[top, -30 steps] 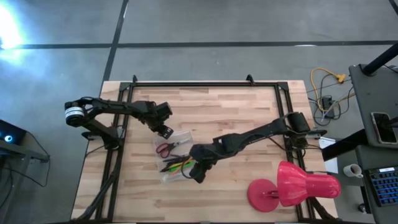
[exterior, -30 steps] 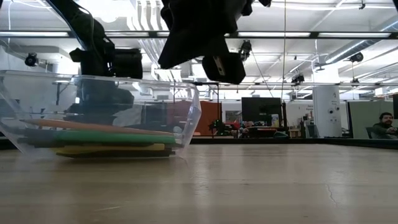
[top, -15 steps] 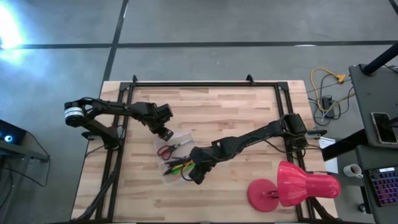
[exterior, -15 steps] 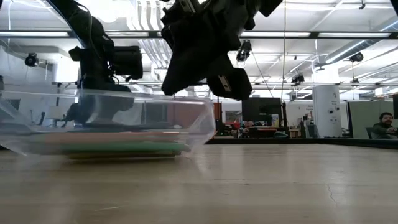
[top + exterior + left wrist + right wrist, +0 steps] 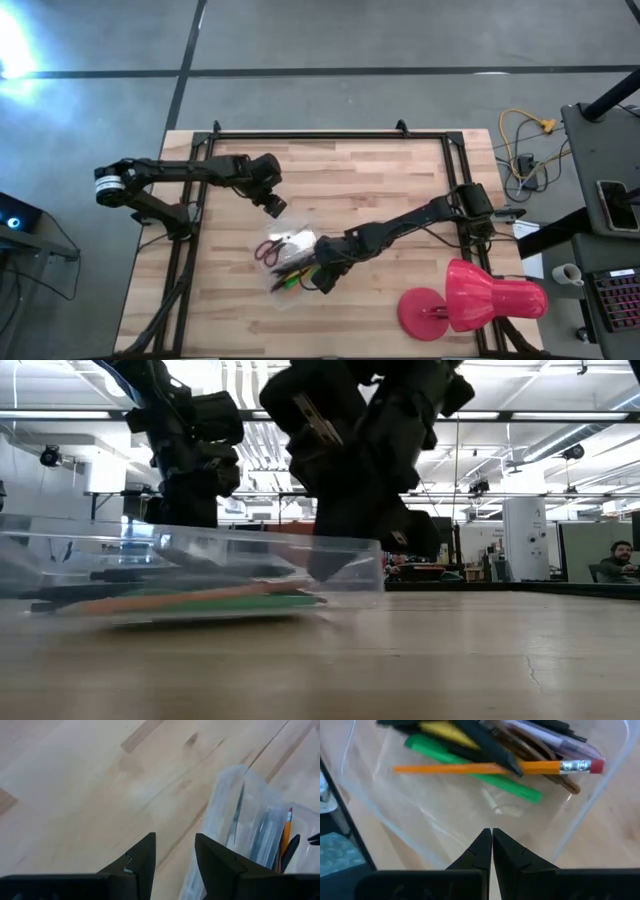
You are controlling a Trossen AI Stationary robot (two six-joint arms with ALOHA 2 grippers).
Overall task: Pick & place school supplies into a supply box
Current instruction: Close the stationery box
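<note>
A: Pale butcher-block table (image 5: 400, 170), dark frame round it, open workshop hall behind. Where is the small clear plastic supply box (image 5: 290, 262)?

B: Left of table centre, flat on the wood. Inside: small red-handled scissors (image 5: 268, 249), a thick green pen (image 5: 470, 768), an orange pencil with metal ferrule and red eraser (image 5: 495, 767), a yellow pen (image 5: 442, 729), a few dark and pale ones.

A: Handling?

B: My judgement: the box is light and thin-walled, flexes and slides on smooth wood when nudged. Grip a wall near a corner, or brace it from both sides. Pens are stiff, round, prone to roll; take them mid-shaft. Scissors: by the handle loops.

A: Grippers?

B: Right gripper (image 5: 491, 851) has fingers pressed together, empty, tip low at the box's wall on the side facing the big pink-red lamp (image 5: 470, 300). Left gripper (image 5: 175, 857) has fingers apart, nothing between them, hovering just beyond the box's far end.
</note>
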